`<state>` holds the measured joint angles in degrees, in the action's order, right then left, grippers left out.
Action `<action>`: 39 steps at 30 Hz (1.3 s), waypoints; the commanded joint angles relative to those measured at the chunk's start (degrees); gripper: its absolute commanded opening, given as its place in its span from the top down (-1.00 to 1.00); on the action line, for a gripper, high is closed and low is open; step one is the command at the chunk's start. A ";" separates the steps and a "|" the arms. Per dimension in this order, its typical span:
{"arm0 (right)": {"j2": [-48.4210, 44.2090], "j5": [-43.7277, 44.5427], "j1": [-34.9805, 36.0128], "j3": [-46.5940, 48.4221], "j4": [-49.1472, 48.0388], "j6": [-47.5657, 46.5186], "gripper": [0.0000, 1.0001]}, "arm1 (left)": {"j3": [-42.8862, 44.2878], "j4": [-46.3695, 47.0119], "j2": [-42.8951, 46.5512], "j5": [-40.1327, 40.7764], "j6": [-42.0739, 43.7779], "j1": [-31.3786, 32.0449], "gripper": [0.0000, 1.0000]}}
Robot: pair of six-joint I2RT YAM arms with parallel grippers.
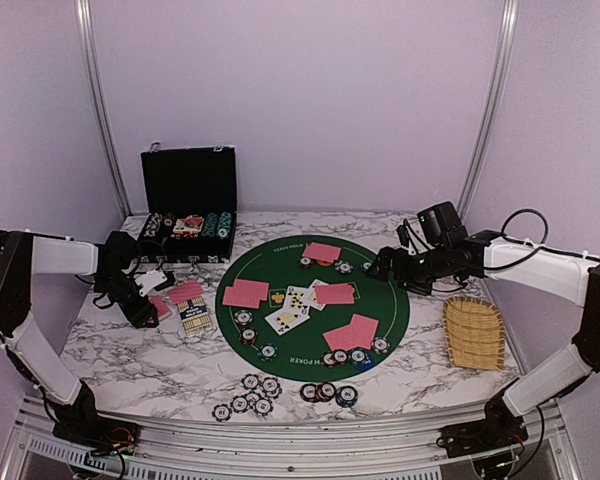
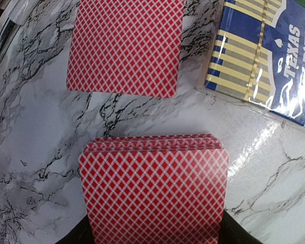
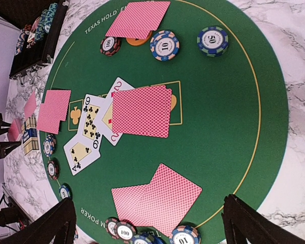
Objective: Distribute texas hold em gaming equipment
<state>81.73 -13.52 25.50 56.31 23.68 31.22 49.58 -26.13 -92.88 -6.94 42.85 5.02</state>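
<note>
Marble [image 2: 142,116] strip between deck [image 2: 153,188] and loose card [image 2: 126,46]

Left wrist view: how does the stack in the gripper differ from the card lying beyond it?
The stack shows many layered edges; the loose card looks flat and thin. The stack sits in the left gripper; the loose card lies free on the marble. Both are face down with red lattice backs.

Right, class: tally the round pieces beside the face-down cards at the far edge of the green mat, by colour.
Black 100 chip: 1
Blue 10 chip: 1
Teal 50 chip: 1
Orange button: 1
Total: 4
</note>
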 commanded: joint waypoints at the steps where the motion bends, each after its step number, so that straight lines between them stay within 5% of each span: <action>1: -1.82 0.51 -0.27 1.69 0.22 -0.46 -0.97 | -1.67 -2.65 0.81 1.84 0.74 -0.01 -0.17; 3: -1.92 0.59 -0.28 1.56 0.22 -0.46 -0.97 | -1.71 -2.70 0.95 1.84 0.63 -0.01 -0.19; 4: -1.97 0.60 -0.32 1.53 0.22 -0.54 -0.97 | -1.64 -2.76 0.97 1.96 0.72 -0.01 -0.34; 6: -2.14 0.68 -0.36 1.55 0.31 -0.55 -0.97 | -1.77 -2.87 1.16 1.99 0.79 -0.01 -0.93; 7: -2.23 0.79 -0.36 1.60 0.39 -0.55 -0.98 | -1.74 -2.85 1.34 2.06 0.73 -0.01 -0.97; 19: -3.93 3.86 -1.72 2.50 1.86 -1.52 -0.98 | 6.89 -10.68 6.99 -0.34 -3.13 -0.01 -0.98; 24: -5.82 14.03 -4.02 3.30 1.97 -4.37 -0.98 | 14.75 -9.96 10.63 -7.30 -10.75 -0.01 -0.98; 31: -10.47 39.00 -7.35 -0.97 -4.36 -6.56 -0.98 | 10.71 6.99 13.70 -11.82 -25.03 -0.01 -0.98; 39: -19.19 59.50 -7.48 -29.47 -45.47 -22.43 -0.98 | -8.02 40.36 17.37 -5.33 -33.48 -0.03 -0.98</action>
<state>64.93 32.08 18.35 36.67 0.71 18.13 48.51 -6.39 -77.60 -14.94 15.03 5.04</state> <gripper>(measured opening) 0.989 0.988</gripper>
